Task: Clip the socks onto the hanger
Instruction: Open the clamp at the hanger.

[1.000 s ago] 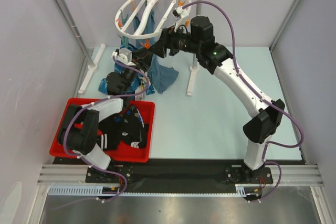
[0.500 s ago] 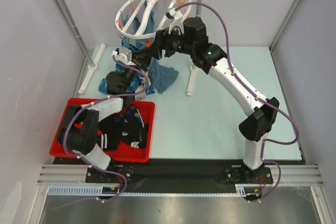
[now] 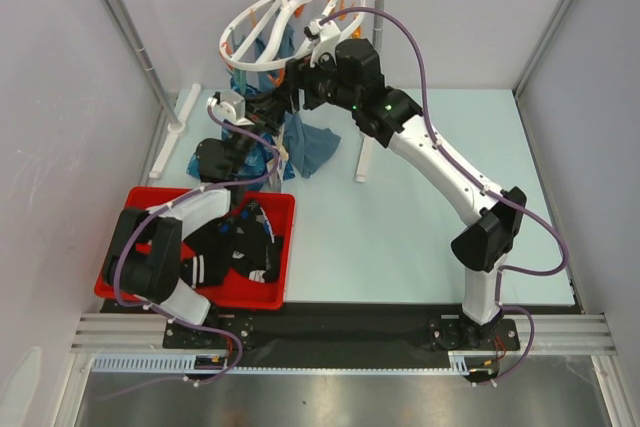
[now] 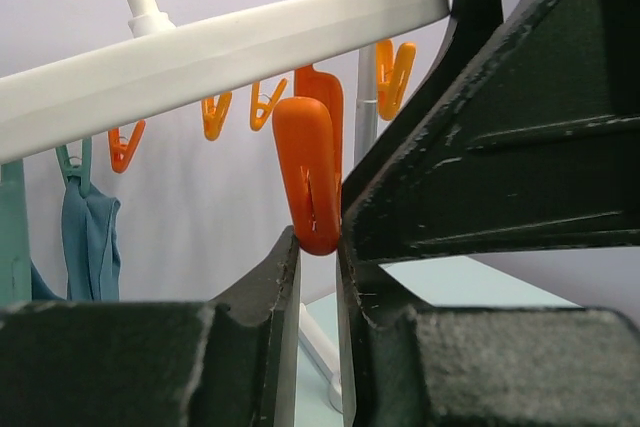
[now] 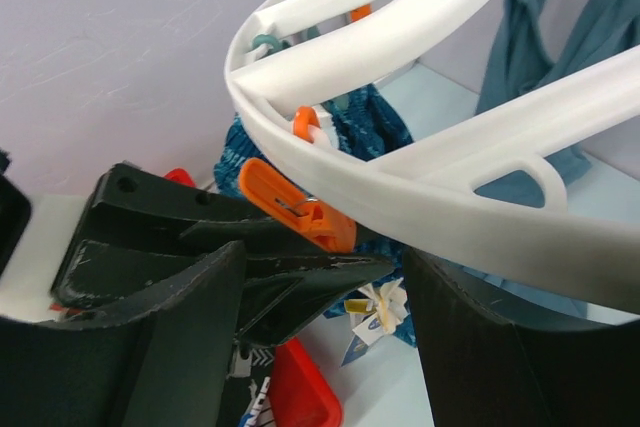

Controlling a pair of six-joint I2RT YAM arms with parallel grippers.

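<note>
Now, orange clip (image 4: 308, 177) inside left claw (image 4: 318, 249)

Black socks (image 3: 238, 252) lie heaped in red bin (image 3: 287, 237); white hanger (image 4: 200, 55) hangs tilted.

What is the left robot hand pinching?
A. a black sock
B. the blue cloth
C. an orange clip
C: in the left wrist view, the left gripper has its fingertips closed on the bottom end of an orange clip that hangs from the white hanger.
</note>
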